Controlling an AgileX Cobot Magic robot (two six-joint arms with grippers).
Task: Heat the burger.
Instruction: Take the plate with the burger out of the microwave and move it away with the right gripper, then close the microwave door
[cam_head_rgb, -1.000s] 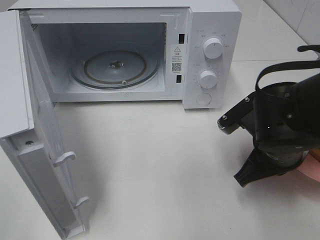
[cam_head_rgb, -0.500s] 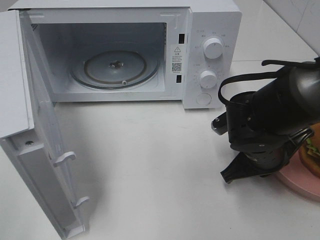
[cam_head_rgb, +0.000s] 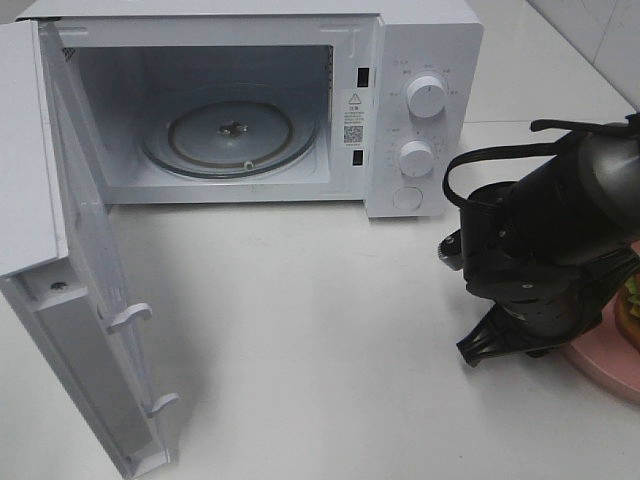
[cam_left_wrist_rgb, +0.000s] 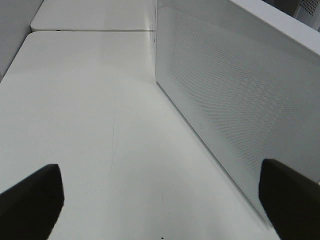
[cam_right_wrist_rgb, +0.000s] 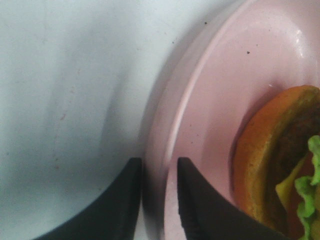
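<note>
The burger (cam_right_wrist_rgb: 272, 165) with golden-brown bun, green lettuce and yellow cheese lies on a round pink plate (cam_right_wrist_rgb: 210, 100). In the exterior high view only a sliver of the burger (cam_head_rgb: 632, 305) and the plate's edge (cam_head_rgb: 600, 365) show at the far right, behind my right arm (cam_head_rgb: 540, 250). My right gripper (cam_right_wrist_rgb: 159, 200) is open around the plate's rim, one finger outside it, one finger (cam_right_wrist_rgb: 200, 210) on its inner side. My left gripper (cam_left_wrist_rgb: 160, 200) is open and empty beside the microwave's outer wall (cam_left_wrist_rgb: 240, 100); the exterior view does not show it.
The white microwave (cam_head_rgb: 425, 60) stands at the back with its door (cam_head_rgb: 60, 260) swung wide open to the left. Its glass turntable (cam_head_rgb: 230, 135) is bare. Bare white tabletop (cam_head_rgb: 300, 320) lies between the microwave and the plate.
My right arm swung and lowered at the plate, then shifted slightly right. More of the plate's edge and of the burger came into view.
</note>
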